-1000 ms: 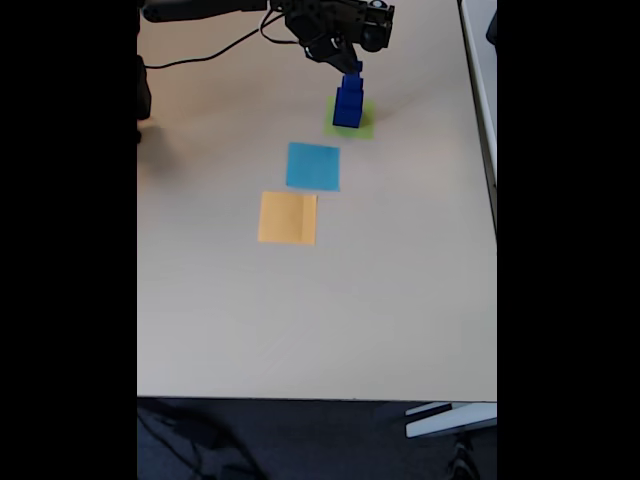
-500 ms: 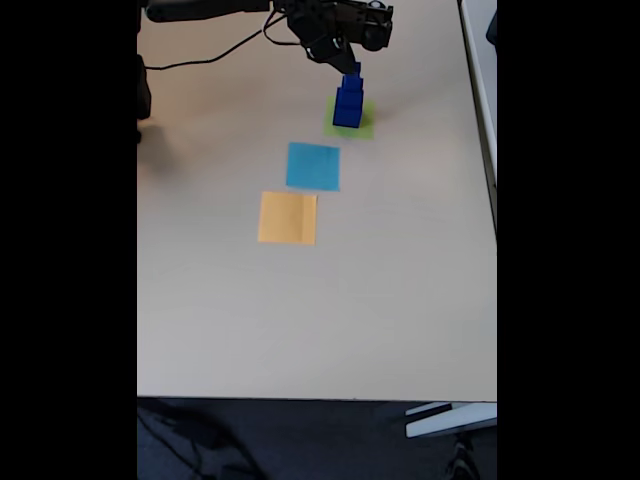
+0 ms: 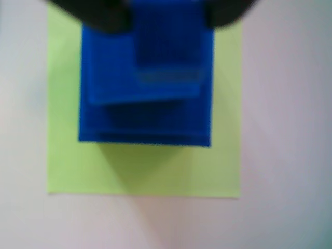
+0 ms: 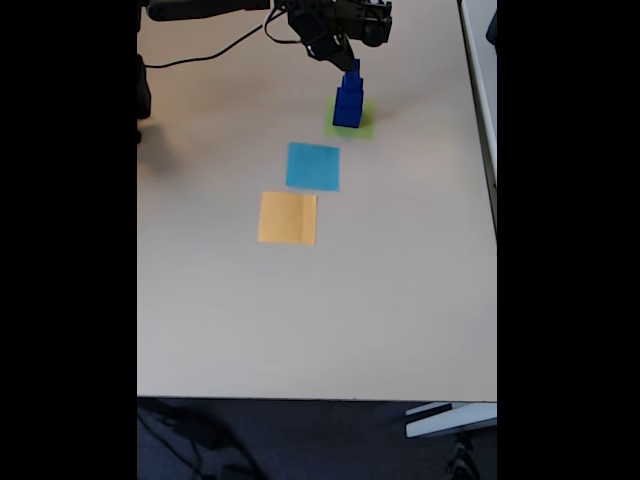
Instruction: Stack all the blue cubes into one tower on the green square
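Stacked on the green square (image 4: 355,121) at the far right of the table (image 4: 400,300) in the fixed view: the tower (image 4: 348,98) of blue cubes, stepped from the largest at the bottom to the smallest on top, standing upright. Just beyond and above its top, the gripper (image 4: 347,62) of the dark arm, reaching in from the far left edge, with a black cable (image 4: 215,52) trailing across the table behind it. Hard to say from that view whether the fingertips touch the top cube or merely hang beside it; whether the jaws are apart or together cannot be told. Seen from the wrist view, looking straight down: the tower (image 3: 150,98) as nested blue squares, blurred, set toward the far side of the green square (image 3: 140,171), with a wide strip of green bare on the near side. At the top edge there, two dark blurred fingers (image 3: 104,15), one at either side of the uppermost cube; contact not clear. Nearer in the fixed view, in a line with the green patch: a light-blue square (image 4: 313,166), then an orange square (image 4: 288,218), both flat on the table and well apart from the tower.
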`<state>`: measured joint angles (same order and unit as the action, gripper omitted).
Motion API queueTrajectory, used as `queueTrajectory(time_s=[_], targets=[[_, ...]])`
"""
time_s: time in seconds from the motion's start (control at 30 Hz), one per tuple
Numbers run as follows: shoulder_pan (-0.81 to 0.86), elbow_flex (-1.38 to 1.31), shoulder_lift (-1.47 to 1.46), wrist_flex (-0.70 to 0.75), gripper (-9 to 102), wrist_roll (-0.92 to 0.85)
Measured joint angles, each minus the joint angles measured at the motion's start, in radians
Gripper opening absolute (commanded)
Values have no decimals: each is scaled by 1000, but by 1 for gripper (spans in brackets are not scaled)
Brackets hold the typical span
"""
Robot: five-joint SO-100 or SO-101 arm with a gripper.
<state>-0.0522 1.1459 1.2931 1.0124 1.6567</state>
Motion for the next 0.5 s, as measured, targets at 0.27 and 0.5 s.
queueTrajectory(time_s=[0.27, 0.5], targets=[[0, 0, 0, 0, 0, -8], [3, 0, 0, 0, 0, -15]])
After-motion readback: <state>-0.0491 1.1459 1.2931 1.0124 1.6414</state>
